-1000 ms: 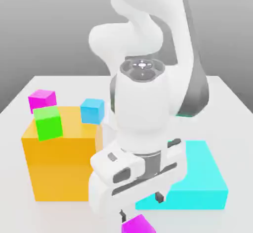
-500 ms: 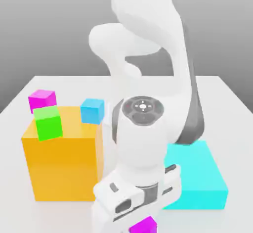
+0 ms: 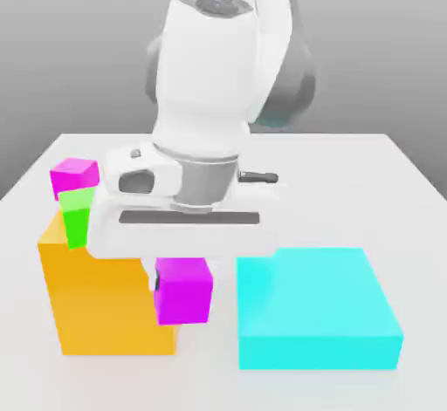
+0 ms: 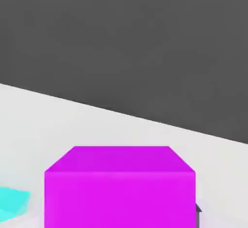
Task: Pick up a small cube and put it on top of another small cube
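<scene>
Starting from the exterior view's left, the second magenta cube (image 3: 75, 174) sits at the far back corner of the scene, behind the orange block (image 3: 92, 300), and its top face is free. Just in front of it a green cube (image 3: 77, 213) rests on top of the orange block. Next, near the middle, comes the carried magenta cube (image 3: 183, 290): it hangs in the air under the white hand of the arm, beside the front face of the orange block and clear of the table (image 3: 397, 182). The tool (image 3: 182, 265) is closed on this cube; one finger shows at the cube's left side, below the hand, and the cube stays up with nothing under it. In the hand view the same cube (image 4: 120, 186) sits close to the camera. On the exterior view's right lies a flat cyan block (image 3: 316, 309), well apart from the goal.

I judge that the pick is done and the carrying step is in hand. The next move calls for more height, so that the load passes over the orange block and the green cube, then a travel toward the back left, and a slow, square descent onto the waiting cube before the release.
</scene>
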### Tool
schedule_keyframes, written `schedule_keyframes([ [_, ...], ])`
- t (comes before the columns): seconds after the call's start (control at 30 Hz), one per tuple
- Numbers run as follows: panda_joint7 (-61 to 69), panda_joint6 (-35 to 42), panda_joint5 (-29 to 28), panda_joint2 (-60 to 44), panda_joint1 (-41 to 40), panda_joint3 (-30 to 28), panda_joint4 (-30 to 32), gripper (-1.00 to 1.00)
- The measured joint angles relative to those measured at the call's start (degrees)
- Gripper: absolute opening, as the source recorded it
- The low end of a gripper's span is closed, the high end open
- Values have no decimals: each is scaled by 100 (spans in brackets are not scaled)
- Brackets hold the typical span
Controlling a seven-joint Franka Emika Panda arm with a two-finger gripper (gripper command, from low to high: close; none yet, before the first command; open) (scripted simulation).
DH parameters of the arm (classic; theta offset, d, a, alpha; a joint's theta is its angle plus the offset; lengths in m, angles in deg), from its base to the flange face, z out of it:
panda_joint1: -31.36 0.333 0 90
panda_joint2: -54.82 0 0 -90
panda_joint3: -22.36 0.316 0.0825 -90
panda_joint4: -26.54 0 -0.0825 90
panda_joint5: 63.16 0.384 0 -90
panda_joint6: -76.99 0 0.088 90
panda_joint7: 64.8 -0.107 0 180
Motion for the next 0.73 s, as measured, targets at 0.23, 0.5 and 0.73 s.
schedule_keyframes([
  [0.23,144,1426,32,1506,-814,-563,285,-100],
  [0.5,520,2783,236,3064,-1709,-1159,685,-100],
  [0.73,551,2015,105,2853,-1799,-1385,1254,100],
])
